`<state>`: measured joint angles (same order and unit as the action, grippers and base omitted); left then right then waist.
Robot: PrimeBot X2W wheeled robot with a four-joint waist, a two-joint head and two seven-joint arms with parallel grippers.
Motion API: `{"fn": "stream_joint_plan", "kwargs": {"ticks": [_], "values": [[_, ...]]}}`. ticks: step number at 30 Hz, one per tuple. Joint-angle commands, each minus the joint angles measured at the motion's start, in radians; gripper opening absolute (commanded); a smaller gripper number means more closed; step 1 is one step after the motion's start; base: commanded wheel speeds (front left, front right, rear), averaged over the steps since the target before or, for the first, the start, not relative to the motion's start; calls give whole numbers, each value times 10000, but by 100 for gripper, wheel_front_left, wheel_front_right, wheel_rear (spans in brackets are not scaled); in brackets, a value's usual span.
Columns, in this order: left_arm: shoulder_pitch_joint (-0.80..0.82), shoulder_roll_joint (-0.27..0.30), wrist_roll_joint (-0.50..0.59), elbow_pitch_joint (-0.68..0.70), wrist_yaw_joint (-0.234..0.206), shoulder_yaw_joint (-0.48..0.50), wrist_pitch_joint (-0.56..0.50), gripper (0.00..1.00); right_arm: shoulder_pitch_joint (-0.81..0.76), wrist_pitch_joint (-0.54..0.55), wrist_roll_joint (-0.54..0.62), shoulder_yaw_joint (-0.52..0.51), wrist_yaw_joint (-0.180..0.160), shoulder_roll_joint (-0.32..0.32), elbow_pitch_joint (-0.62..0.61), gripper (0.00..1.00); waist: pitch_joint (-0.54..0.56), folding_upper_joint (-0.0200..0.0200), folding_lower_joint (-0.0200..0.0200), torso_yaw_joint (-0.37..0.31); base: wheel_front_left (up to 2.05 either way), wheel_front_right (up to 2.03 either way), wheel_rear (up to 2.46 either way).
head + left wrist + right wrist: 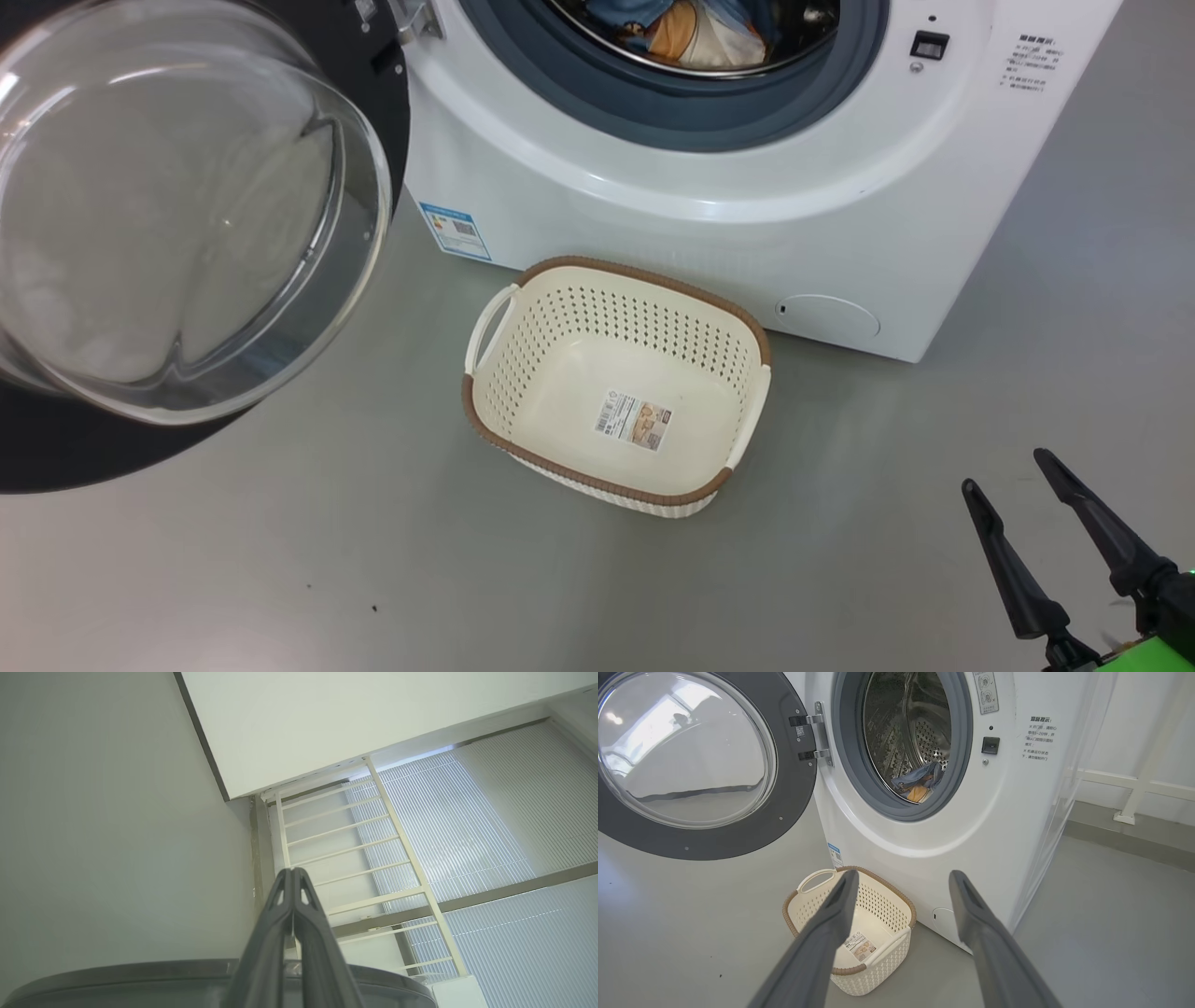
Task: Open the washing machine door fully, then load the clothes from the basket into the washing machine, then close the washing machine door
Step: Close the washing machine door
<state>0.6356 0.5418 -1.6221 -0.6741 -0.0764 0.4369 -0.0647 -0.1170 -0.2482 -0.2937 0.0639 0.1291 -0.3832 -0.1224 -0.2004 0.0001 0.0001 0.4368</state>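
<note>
The white washing machine (pixel 672 224) (pixel 962 826) stands with its door (pixel 187 233) (pixel 700 760) swung wide open to the left, glass bowl bulging out. The clothes (pixel 695 33) (pixel 920 784), blue with an orange patch, lie inside the steel drum. On the floor before the machine sits the cream basket (pixel 616 383) (pixel 850 933), holding nothing but its label sticker. My right gripper (pixel 1013 471) (pixel 901 879) hangs open at the lower right, back from the basket, nothing between its fingers. My left gripper (pixel 293 872) is shut, pointing up at a wall and railing.
Grey floor (pixel 327 560) spreads around the basket. A white railing (pixel 1134 788) runs along the wall right of the machine. In the left wrist view a white railing (pixel 355 858) and window blinds (pixel 490 835) show, with a dark curved rim (pixel 140 970) along the bottom.
</note>
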Motion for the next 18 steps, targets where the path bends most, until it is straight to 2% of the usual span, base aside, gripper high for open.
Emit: {"fn": "stream_joint_plan", "kwargs": {"ticks": [1, 8, 18], "values": [[239, 829, 47, 176, -32, 118, -145, 0, 281, 13, -56, 154, 16, -291, -287, 100, -176, -1, -1, -51, 0, 0, 0], [0, 859, 133, 409, -338, -189, -720, 0, 329, 75, -155, -20, 16, -572, -467, 100, -655, -1, -1, -255, 0, 0, 0], [-309, 756, 334, 918, -705, -264, -602, 0, 327, 99, -210, -165, 16, -764, -646, 100, -1038, -1, -1, -339, 0, 0, 0]]}}
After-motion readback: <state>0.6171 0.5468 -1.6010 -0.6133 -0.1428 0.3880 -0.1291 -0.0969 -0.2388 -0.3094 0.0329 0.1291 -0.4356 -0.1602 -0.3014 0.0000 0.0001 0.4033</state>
